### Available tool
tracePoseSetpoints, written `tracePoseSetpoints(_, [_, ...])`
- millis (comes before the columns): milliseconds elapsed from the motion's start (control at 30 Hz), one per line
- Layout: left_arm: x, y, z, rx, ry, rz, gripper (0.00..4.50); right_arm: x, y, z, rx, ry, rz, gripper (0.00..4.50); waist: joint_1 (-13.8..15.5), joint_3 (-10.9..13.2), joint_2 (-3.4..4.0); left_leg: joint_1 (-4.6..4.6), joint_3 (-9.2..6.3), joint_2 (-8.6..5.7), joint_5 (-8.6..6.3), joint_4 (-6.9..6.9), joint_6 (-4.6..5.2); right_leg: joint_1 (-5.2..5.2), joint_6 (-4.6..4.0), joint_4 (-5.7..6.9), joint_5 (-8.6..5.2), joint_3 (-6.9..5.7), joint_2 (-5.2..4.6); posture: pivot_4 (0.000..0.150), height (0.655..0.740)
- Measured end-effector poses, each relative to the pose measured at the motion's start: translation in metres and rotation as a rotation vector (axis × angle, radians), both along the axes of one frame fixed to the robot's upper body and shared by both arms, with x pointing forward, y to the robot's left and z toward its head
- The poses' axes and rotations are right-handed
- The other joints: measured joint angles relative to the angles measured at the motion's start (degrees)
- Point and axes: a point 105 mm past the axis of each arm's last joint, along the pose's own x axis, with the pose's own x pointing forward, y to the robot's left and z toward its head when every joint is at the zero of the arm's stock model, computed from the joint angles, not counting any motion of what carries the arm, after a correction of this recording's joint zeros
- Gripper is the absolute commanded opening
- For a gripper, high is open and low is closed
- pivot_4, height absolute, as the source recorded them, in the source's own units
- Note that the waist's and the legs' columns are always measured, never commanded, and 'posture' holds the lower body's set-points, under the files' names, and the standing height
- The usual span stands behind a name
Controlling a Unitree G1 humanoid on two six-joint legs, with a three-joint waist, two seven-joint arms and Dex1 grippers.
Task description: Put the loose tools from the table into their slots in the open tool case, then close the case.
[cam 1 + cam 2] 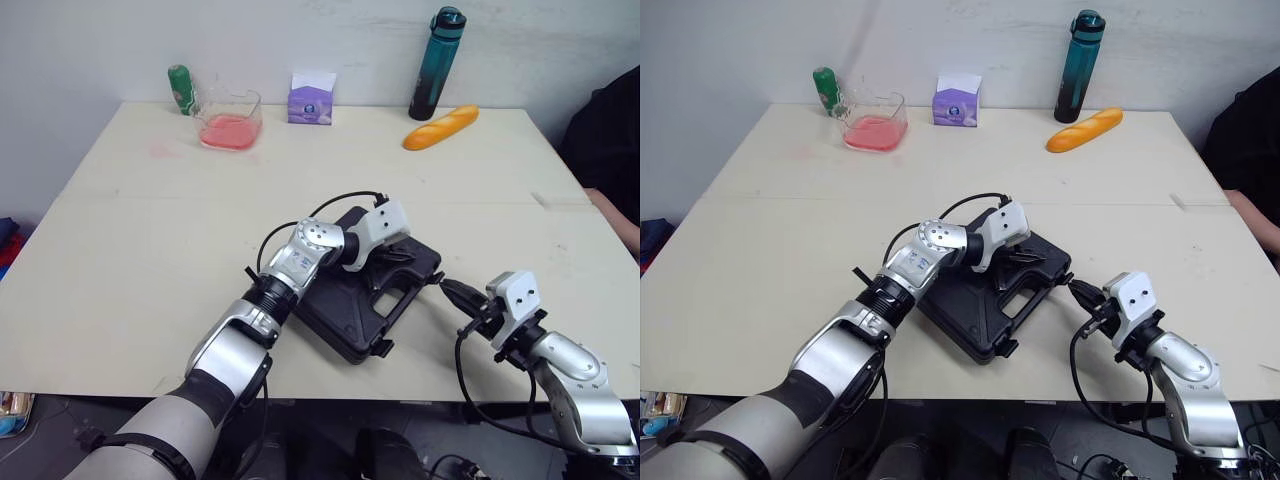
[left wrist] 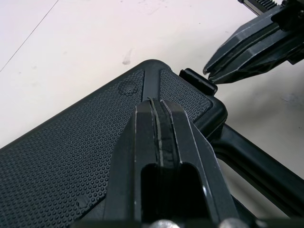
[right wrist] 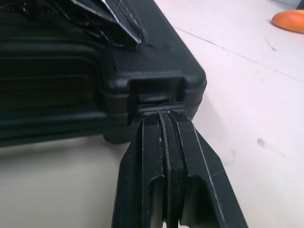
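- Case [image 1: 345, 305] lies shut near the table's [image 1: 150, 250] front edge; you can't see its contents.
- Left gripper [image 2: 158, 102], fingers together and empty, is over the lid [image 2: 71, 142]; contact unclear.
- Right gripper [image 3: 160, 114], likewise closed, meets a latch [image 3: 156, 90].

The left arm [image 1: 300, 262] hides part of the tool case [image 1: 350, 306]; a person [image 1: 612, 135] is cut off at the edge.
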Motion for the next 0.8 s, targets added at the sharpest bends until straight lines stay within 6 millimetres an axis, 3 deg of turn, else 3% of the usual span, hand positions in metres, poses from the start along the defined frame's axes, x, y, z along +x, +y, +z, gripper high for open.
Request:
tracePoseSetpoints(400, [0.000, 0.001, -0.001, 0.002, 0.009, 0.005, 0.00, 0.004, 0.000, -0.001, -0.014, 0.019, -0.012, 0.08, -0.01, -0.10, -0.01, -0.01, 0.00, 0.04, -0.04, 0.00, -0.02, 0.00, -0.04, -0.03, -0.02, 0.04, -0.02, 0.150, 0.7400])
tracePoseSetpoints(633, [0.000, 0.002, -0.001, 0.004, 0.009, 0.005, 0.00, -0.003, -0.024, -0.002, -0.037, 0.056, -0.084, 0.08, -0.01, -0.11, 0.00, -0.02, -0.02, 0.11, -0.08, -0.01, -0.02, 0.01, -0.06, -0.11, -0.03, 0.11, -0.04, 0.150, 0.7400])
tracePoseSetpoints(800, [0.000, 0.002, -0.001, 0.005, 0.011, 0.002, 0.00, -0.002, -0.022, -0.005, -0.028, 0.073, -0.084, 0.08, 0.04, -0.14, 0.05, -0.02, -0.07, 0.18, -0.21, -0.03, 0.06, 0.01, -0.09, -0.14, -0.05, 0.09, -0.05, 0.150, 0.7400])
